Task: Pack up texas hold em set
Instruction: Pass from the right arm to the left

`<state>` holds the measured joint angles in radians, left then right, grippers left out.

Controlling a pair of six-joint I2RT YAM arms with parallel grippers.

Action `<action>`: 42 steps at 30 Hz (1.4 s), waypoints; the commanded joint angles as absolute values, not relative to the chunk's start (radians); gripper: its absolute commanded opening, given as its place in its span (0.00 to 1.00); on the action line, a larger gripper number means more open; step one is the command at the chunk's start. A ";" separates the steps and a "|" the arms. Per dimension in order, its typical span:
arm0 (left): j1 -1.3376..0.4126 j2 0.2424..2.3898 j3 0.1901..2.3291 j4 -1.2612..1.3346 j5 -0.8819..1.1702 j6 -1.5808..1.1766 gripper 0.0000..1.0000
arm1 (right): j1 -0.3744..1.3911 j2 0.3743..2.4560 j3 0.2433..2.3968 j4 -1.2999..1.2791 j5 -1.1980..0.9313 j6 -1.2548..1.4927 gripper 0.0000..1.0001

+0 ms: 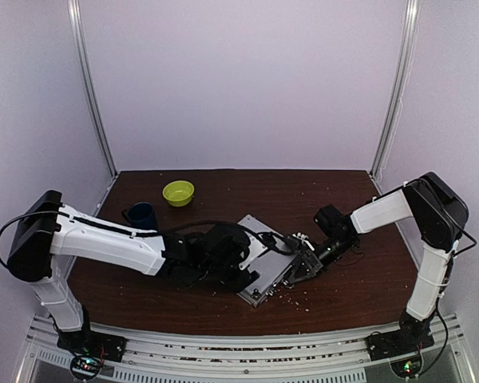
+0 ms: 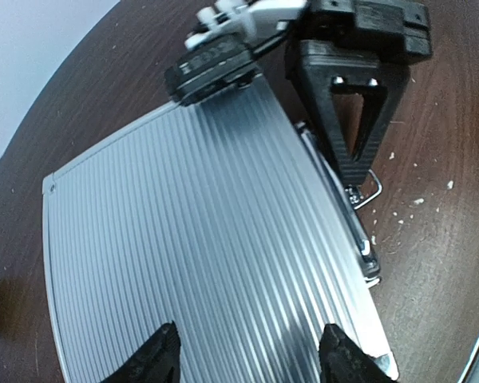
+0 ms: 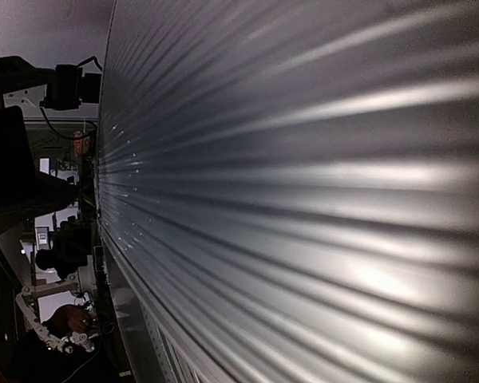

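The silver briefcase (image 1: 265, 275) lies closed and flat on the surface (image 1: 343, 199), turned at an angle, a little right of the middle and nearer the near edge than the far one. Its ribbed lid (image 2: 199, 239) faces up and fills most of the right wrist view. The left gripper (image 2: 251, 359) hangs over the lid's left part, its two fingertips standing moderately apart above the ribs and holding nothing. The right gripper (image 2: 351, 159) is pressed together, its black fingers set against the case's right edge, just beside a wire latch (image 2: 370, 188); whether it pinches anything there I cannot tell. Pale crumbs (image 1: 291, 297) are scattered on the surface by the case's near corner. Well apart, toward the far left corner, stand a dark blue mug (image 1: 140, 214) and a lime-green bowl (image 1: 178, 192) beyond it.
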<state>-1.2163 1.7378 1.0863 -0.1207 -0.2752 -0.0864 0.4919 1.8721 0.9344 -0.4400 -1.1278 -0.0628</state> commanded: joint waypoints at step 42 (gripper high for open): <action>-1.354 2.255 1.409 0.292 -1.113 0.602 0.69 | 0.387 1.779 0.957 -0.383 -1.247 -0.005 0.32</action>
<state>-1.4033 2.2944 1.4090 0.2745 -0.9672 0.6399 0.4393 1.8462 0.9592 -0.3985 -1.2091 0.0010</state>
